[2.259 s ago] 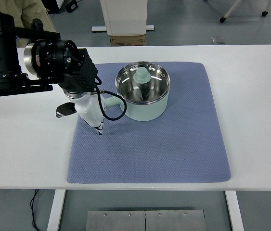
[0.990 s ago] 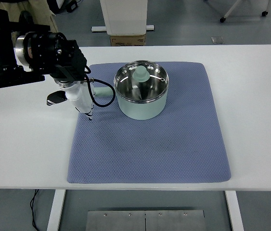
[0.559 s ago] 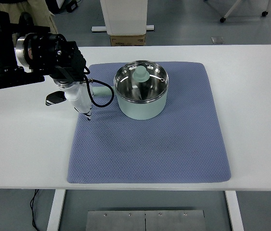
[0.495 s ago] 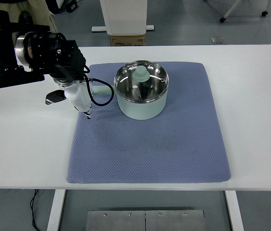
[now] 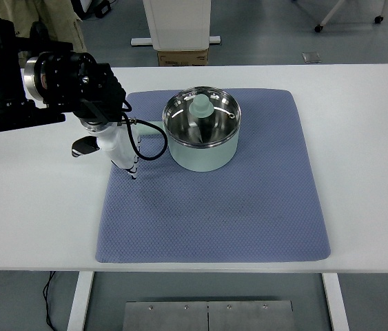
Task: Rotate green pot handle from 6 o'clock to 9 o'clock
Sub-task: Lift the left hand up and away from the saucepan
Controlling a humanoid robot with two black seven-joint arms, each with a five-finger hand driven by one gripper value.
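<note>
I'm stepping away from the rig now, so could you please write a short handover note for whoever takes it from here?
Left hand: over the pot handle at the mat's left edge; grip cannot be told.
Right hand: out of view.
Green pot: upright on the blue mat, lid on, handle pointing left, about 9 o'clock.
Done: the turn looks complete.
Left: confirm the handle angle and withdraw the hand.

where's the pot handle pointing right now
In the top view the handle sticks out left of the green pot, toward 9 o'clock, beside the left hand on the blue mat.
</note>
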